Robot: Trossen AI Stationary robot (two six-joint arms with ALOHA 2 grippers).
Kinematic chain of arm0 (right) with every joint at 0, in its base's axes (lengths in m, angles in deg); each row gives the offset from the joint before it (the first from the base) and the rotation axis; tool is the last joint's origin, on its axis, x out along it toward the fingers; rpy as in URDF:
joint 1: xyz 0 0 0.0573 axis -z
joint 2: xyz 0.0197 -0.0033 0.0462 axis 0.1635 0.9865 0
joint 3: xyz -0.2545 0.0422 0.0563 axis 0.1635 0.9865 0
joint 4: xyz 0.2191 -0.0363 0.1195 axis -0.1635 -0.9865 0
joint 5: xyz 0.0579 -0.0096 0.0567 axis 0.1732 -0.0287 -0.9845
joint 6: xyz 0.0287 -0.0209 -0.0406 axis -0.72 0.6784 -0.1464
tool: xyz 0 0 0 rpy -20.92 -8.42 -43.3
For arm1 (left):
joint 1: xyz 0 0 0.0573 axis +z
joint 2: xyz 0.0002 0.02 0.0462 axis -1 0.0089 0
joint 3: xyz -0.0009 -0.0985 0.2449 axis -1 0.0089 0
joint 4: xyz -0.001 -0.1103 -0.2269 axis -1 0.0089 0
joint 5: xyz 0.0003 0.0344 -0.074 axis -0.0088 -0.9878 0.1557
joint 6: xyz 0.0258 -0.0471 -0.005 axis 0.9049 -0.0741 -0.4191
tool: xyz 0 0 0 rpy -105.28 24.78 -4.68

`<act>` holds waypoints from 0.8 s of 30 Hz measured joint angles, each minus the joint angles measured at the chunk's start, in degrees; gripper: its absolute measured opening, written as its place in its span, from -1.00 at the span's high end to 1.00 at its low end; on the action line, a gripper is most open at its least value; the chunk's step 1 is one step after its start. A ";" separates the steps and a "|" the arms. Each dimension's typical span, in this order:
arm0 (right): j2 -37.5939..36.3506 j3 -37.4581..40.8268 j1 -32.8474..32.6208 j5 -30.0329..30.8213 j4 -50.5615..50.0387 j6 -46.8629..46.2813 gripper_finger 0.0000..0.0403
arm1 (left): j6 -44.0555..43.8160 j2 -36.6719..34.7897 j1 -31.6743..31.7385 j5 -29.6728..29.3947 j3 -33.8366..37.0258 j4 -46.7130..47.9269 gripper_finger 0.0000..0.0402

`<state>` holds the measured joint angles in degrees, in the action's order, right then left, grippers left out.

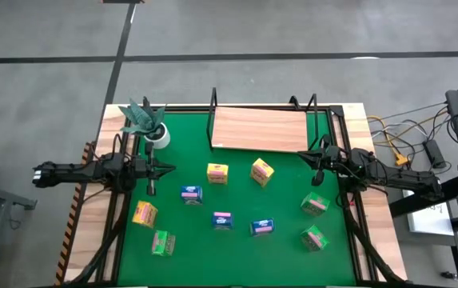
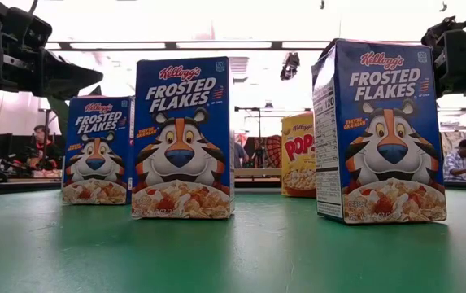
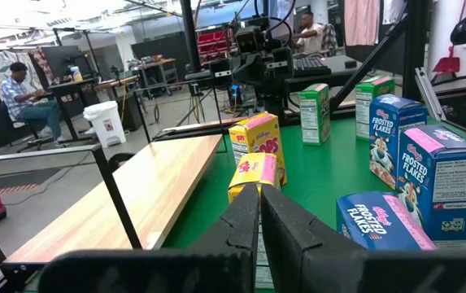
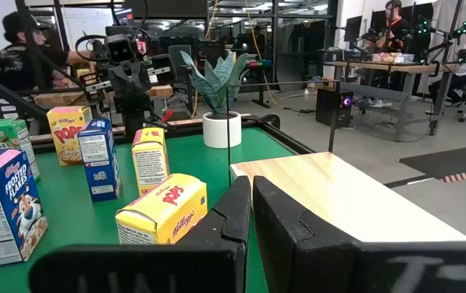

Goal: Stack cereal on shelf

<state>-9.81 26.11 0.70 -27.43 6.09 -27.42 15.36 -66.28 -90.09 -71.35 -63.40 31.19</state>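
Nothing stacked yet: nine cereal boxes (image 1: 217, 173) scattered over the green mat (image 1: 284, 256), shelf (image 1: 259, 129) bare along its far edge. Left gripper (image 1: 151, 189) and right gripper (image 1: 318, 180) clenched, holding nothing, parked at opposite side edges, seemingly awaiting a first pick.

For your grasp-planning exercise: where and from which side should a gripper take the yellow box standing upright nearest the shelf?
Grip the yellow box across its two long side faces, coming straight down. It stands upright and skewed on the mat, clear of neighbours; turn the wrist to match.
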 joint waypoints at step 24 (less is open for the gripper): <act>0.00 0.00 0.00 0.56 0.61 -23.87 0.95 | -35.83 0.00 -0.04 -0.43 -0.04 -24.46 1.00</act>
<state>-9.81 26.11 0.70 -26.87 6.70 -51.29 -20.47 -66.28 -90.14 -71.78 -63.45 6.73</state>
